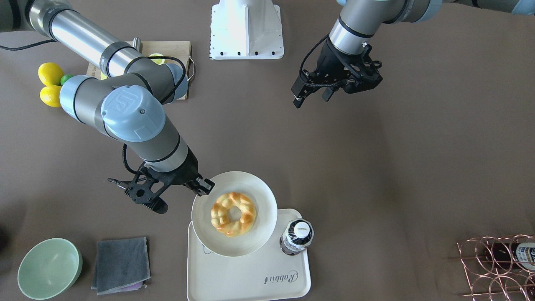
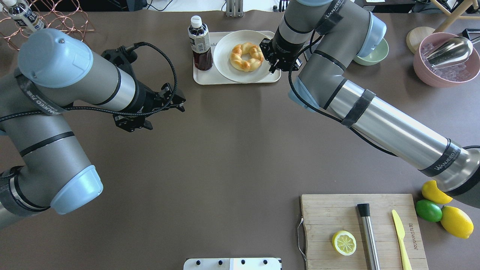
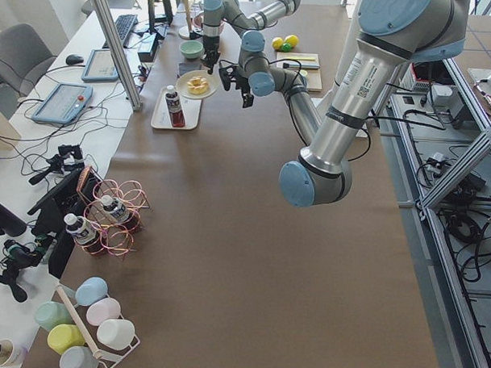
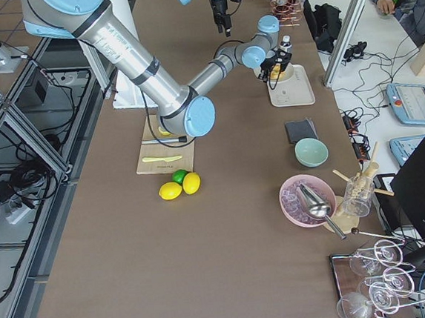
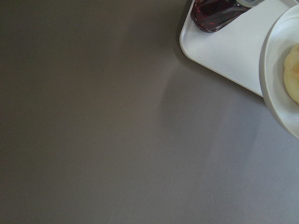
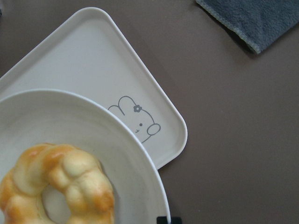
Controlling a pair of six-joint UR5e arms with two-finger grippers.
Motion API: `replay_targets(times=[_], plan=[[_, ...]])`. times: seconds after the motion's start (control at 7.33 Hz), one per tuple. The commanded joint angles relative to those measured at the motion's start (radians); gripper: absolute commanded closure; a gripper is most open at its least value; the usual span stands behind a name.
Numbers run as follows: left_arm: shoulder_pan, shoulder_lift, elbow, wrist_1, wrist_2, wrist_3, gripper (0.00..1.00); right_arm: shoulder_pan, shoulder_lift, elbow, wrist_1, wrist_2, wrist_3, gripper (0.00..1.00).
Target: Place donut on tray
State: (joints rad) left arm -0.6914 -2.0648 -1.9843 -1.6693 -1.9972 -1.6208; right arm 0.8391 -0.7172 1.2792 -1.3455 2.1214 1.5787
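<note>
Step, as judged: seating plate on tray. Right gripper clamped on rim of round pale plate carrying golden-brown braided ring donut. Plate lies over cream rectangular plastic rabbit tray, overhanging its robot-side edge. Left gripper spread, empty, well apart. Hold plate level, lower slowly, avoid the 1 dark drink bottle beside it.

overhead: you look forward-down from the tabletop's robot base edge | front-facing: opposite edge, steeply down | sides: far, from its ends | wrist cams: close, sharing tray and plate
</note>
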Motion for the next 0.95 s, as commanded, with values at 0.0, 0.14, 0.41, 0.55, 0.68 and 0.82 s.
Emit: replay_targets(times=[0.0,0.14,0.41,0.55,0.68,0.82], plan=[[-0.005,0.002,-0.047,0.115,0.002,0.045,0.02,0.011,0.039,-0.186,0.163,-0.008,0.140,1.00],[-0.005,0.002,-0.047,0.117,0.002,0.045,0.02,0.005,0.074,-0.261,0.207,-0.012,0.180,1.00],[-0.005,0.000,-0.051,0.118,0.005,0.044,0.02,0.002,0.107,-0.333,0.215,-0.021,0.213,1.00],[-0.005,0.000,-0.051,0.118,0.005,0.045,0.02,0.002,0.131,-0.360,0.216,-0.044,0.243,1.00],[-0.005,0.000,-0.051,0.118,0.005,0.045,0.02,-0.006,0.149,-0.385,0.236,-0.044,0.245,1.00],[-0.003,0.000,-0.050,0.118,0.006,0.044,0.02,-0.018,0.150,-0.399,0.262,-0.057,0.245,1.00]])
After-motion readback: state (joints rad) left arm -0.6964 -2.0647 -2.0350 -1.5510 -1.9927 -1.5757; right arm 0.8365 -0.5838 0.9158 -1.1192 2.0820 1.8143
